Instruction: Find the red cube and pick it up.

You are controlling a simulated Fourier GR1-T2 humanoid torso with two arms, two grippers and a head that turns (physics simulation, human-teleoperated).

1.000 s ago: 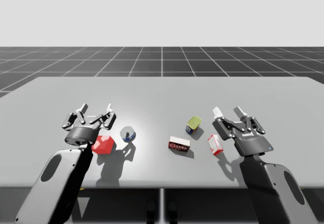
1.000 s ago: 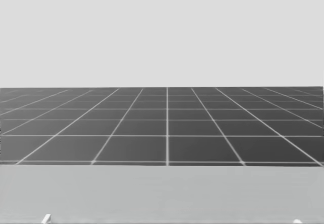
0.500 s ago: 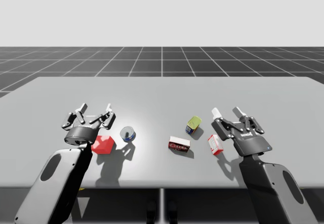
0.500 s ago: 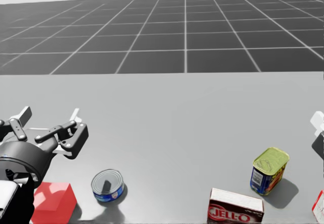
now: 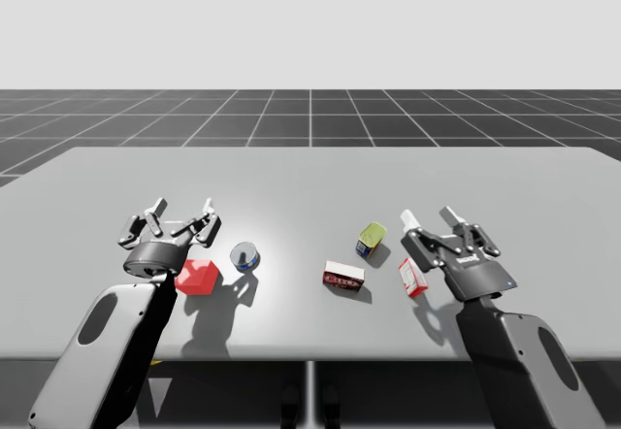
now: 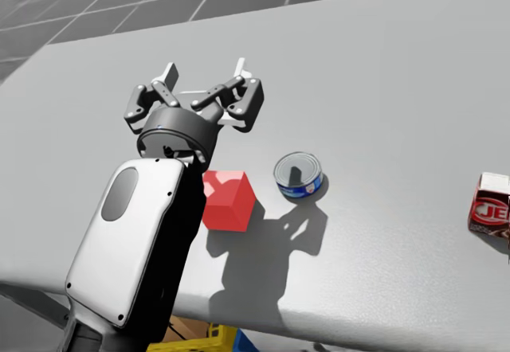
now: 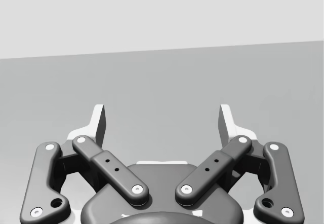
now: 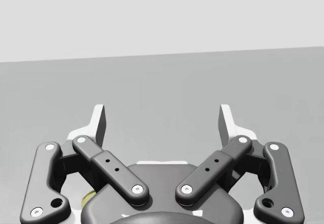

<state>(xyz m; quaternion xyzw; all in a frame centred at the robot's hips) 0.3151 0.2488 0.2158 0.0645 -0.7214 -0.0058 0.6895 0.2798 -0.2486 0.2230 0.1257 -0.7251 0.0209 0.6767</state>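
From above, the red cube (image 5: pixel 198 277) sits on the grey worktop (image 5: pixel 310 177), tucked against the robot's left wrist. It is nearer the robot than the left pincer (image 5: pixel 182 206), whose fingers are spread wide with nothing between them and point away past the cube. A low blue can (image 5: pixel 245 255) stands just beside the cube. Farther right lie a dark red box (image 5: pixel 343 278), a can with a green top (image 5: pixel 370 238) and a red-and-white box (image 5: pixel 412 276). The right pincer (image 5: pixel 428 215), also spread and holding nothing, is next to that last box.

From the head, the cube (image 6: pixel 229 201) lies nearer than the left pincer (image 6: pixel 205 71), in plain view beside the forearm, with the blue can (image 6: pixel 298 175) close by. The dark red box (image 6: pixel 490 202) shows a printed label.

At the left wrist, the pincer (image 7: pixel 162 120) gapes over bare worktop.

At the right wrist, the pincer (image 8: pixel 162 120) gapes likewise.
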